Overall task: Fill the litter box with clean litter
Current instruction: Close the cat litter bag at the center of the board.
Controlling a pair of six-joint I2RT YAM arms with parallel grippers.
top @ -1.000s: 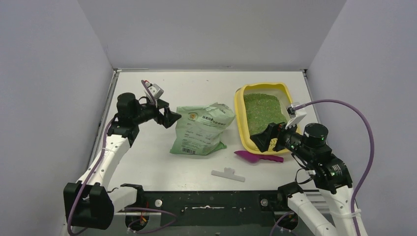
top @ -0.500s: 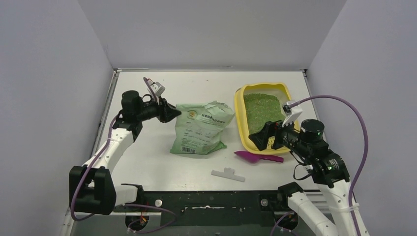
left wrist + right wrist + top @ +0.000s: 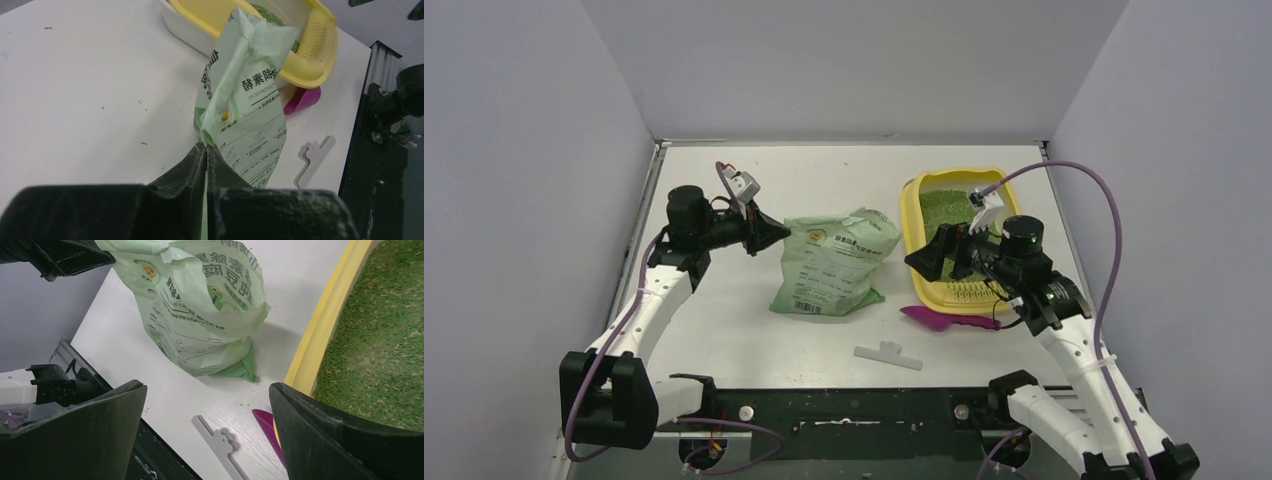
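Note:
The yellow litter box (image 3: 964, 176) stands at the right of the table with green clean litter (image 3: 946, 210) spread in it. The printed light-green bag (image 3: 834, 265) lies left of it. My left gripper (image 3: 781, 236) is shut on the bag's upper left edge; in the left wrist view a thin strip of bag (image 3: 255, 110) runs between the closed fingers (image 3: 190, 175). My right gripper (image 3: 924, 262) hangs open over the tray's left rim (image 3: 325, 325), nothing between its fingers (image 3: 310, 430). The litter (image 3: 385, 340) shows to its right, the bag (image 3: 200, 305) ahead.
A magenta scoop (image 3: 944, 320) lies just in front of the tray's near end. A white clip (image 3: 888, 354) rests on the table near the front edge. Grey walls enclose the table on three sides.
My left gripper reached the bag's edge and closed on it. My right arm swung left and forward, from the tray's near end to above its left rim, staying open.

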